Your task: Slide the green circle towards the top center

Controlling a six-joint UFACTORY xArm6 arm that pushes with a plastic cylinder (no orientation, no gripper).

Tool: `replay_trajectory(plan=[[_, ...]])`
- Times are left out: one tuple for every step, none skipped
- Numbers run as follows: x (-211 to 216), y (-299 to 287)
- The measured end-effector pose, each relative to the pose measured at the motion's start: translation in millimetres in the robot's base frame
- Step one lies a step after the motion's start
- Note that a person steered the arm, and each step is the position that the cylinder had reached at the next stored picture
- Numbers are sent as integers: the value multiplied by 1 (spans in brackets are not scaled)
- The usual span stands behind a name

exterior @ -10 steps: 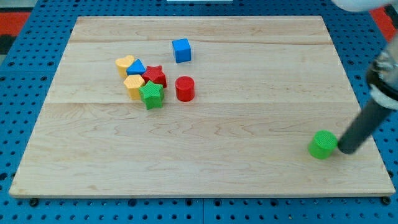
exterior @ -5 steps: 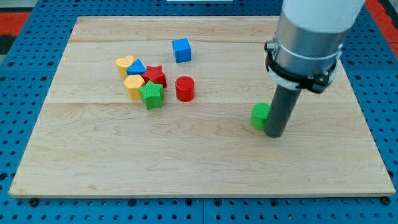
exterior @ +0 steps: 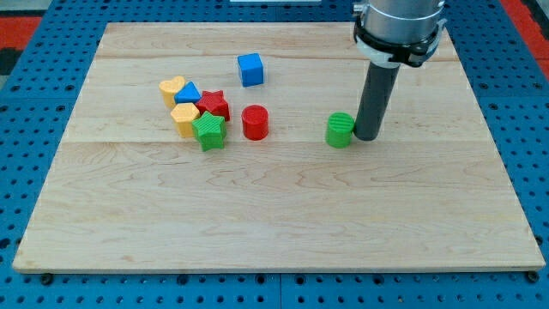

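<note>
The green circle (exterior: pixel 340 130) lies on the wooden board (exterior: pixel 274 215), right of the middle. My tip (exterior: pixel 367 136) rests on the board right against the green circle's right side. The dark rod rises from there to the arm at the view's top right.
A red cylinder (exterior: pixel 255 122) stands left of the green circle. A blue cube (exterior: pixel 250 69) sits near the top centre. A cluster at the left holds a yellow heart (exterior: pixel 172 87), a blue block (exterior: pixel 188 93), a red star (exterior: pixel 214 105), a yellow block (exterior: pixel 184 117) and a green star (exterior: pixel 208 130).
My tip has pushed the green circle from the board's lower right up and to the left, to just right of the middle. The other blocks have not moved.
</note>
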State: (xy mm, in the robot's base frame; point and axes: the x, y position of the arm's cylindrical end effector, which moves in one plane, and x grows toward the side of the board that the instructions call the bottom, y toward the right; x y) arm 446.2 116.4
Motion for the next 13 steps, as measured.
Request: replay_trajectory(plan=[[19, -36], [-33, -47], [-80, -33], [-106, -30], [-108, -21], [-117, -16], [-146, -11], [-181, 8], [-190, 11], [-210, 41], [-224, 40], [-207, -32], [-206, -105]])
